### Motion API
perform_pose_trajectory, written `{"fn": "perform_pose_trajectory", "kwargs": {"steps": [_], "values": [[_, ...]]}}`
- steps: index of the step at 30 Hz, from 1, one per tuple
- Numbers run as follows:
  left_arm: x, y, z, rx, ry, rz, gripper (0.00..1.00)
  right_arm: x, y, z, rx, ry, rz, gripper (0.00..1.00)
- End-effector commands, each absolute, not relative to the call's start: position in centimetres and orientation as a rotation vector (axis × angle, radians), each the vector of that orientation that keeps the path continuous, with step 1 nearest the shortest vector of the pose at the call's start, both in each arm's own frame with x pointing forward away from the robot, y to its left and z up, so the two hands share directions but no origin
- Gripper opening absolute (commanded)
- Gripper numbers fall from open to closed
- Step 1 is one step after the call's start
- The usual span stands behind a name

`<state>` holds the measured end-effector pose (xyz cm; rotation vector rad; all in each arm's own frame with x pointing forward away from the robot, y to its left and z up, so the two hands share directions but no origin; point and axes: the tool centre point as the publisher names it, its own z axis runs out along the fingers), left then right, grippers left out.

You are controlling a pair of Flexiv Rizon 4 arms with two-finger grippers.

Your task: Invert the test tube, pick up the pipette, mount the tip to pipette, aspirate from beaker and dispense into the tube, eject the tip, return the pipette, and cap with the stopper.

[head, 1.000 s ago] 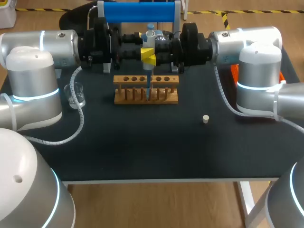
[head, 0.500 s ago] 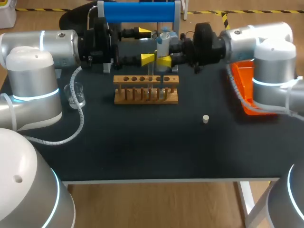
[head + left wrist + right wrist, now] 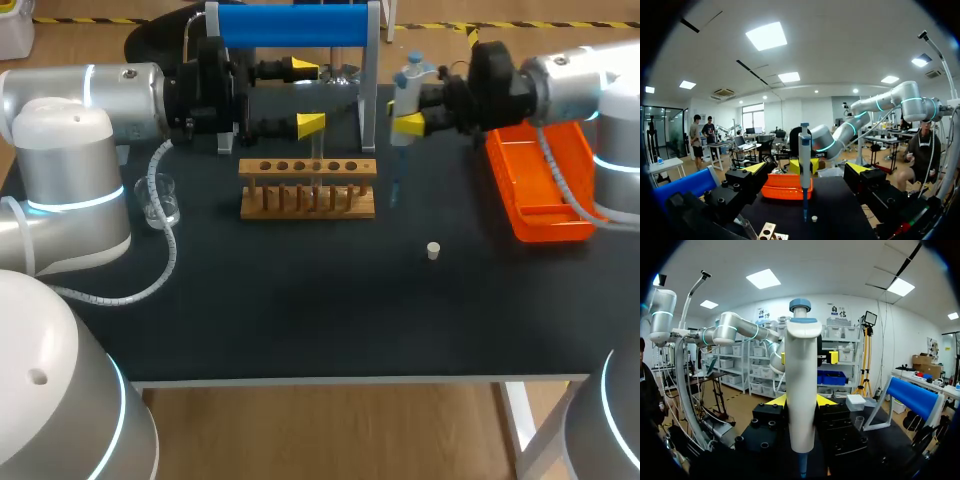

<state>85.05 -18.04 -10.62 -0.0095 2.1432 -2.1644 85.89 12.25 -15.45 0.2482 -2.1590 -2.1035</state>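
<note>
**Head view.** The left gripper [image 3: 306, 96] hangs over the far side of the black table [image 3: 300, 310]. Its two yellow-tipped fingers are spread wide with nothing between them. Just below the nearer finger, a clear glass test tube [image 3: 318, 168] stands upright in the wooden rack with a row of holes [image 3: 308, 190].

The right gripper [image 3: 402, 115] is to the right of the rack. It pinches the white pipette with a blue cap [image 3: 408, 85], which is held upright. The pipette's thin blue lower end points down at the table between the rack and the orange plastic tray [image 3: 540, 190].

A small cream stopper [image 3: 433, 250] lies alone, nearer the front edge and well apart from the rack. A clear glass beaker [image 3: 160, 200] stands to the left of the rack. A blue cylinder on a metal frame [image 3: 292, 24] stands behind the rack.

**Left wrist view.** This view confirms the gap between this gripper's own fingers. Through that gap, ahead of the gripper, the pipette is seen full length, with the orange tray behind it and the stopper beside its lower end. The right arm's grip on the pipette is largely hidden here.

**Right wrist view.** The pipette body sits directly between this gripper's own yellow tips, touched from both sides. It blocks the middle of the view, so the rack, test tube and stopper do not show. The blue cylinder appears off to one side.
</note>
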Motion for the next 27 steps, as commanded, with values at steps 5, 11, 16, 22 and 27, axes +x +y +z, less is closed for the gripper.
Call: {"fn": "perform_pose_trajectory", "kwargs": {"steps": [5, 11, 16, 22, 27], "values": [[85.1, -18.0, -10.7, -0.006, 2.143, -2.167, 1.0, 87.0, 7.7, -15.5, 0.238, -2.147, -2.119, 0.0], [85.1, -18.0, -10.7, -0.006, 2.143, -2.167, 1.0, 87.2, 7.3, -15.4, 0.229, -2.147, -2.127, 0.0], [85.1, -18.0, -10.7, -0.006, 2.143, -2.167, 1.0, 87.2, 7.3, -15.4, 0.229, -2.147, -2.127, 0.0], [85.1, -18.0, -10.7, -0.006, 2.143, -2.167, 1.0, 87.2, 7.3, -15.4, 0.229, -2.147, -2.127, 0.0], [85.1, -18.0, -10.7, -0.006, 2.143, -2.167, 1.0, 87.2, 7.3, -15.4, 0.229, -2.147, -2.127, 0.0]]}}
